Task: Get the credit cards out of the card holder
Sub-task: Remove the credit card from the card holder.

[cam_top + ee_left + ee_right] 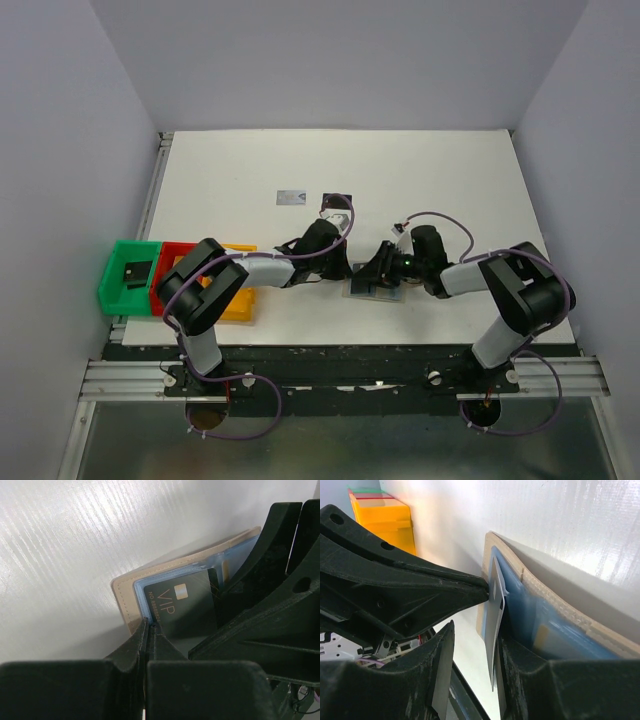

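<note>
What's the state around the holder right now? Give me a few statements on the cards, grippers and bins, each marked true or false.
1. The left gripper is shut on an edge of the card holder. True.
2. Every card is out of the holder. False: a black VIP card sits in it.
3. A silver-grey card and a black card lie on the table beyond the arms. True.
4. The right gripper is shut with nothing between its jaws. False: the jaws stand apart, with a card's edge between them.
5. The green bin holds nothing. False: a small black object lies in it.
</note>
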`<control>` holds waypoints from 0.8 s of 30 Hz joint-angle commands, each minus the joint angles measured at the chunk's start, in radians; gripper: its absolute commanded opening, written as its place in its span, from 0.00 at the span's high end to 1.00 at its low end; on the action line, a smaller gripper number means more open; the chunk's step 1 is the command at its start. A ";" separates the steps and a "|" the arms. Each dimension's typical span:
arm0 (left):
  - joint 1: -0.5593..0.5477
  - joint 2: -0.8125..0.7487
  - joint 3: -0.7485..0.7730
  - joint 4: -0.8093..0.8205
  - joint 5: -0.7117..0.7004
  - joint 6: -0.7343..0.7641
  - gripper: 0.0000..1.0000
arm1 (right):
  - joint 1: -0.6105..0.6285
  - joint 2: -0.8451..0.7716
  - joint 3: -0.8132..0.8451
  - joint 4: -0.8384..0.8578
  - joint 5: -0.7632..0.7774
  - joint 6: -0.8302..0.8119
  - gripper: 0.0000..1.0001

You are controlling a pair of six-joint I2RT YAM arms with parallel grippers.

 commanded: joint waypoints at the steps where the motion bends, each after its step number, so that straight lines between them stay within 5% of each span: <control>1: -0.024 0.035 -0.016 -0.019 0.058 -0.001 1.00 | 0.003 0.024 0.017 0.086 -0.055 0.022 0.56; 24: -0.022 0.019 -0.030 -0.074 -0.013 -0.026 1.00 | 0.002 -0.194 0.026 -0.222 0.029 -0.125 0.57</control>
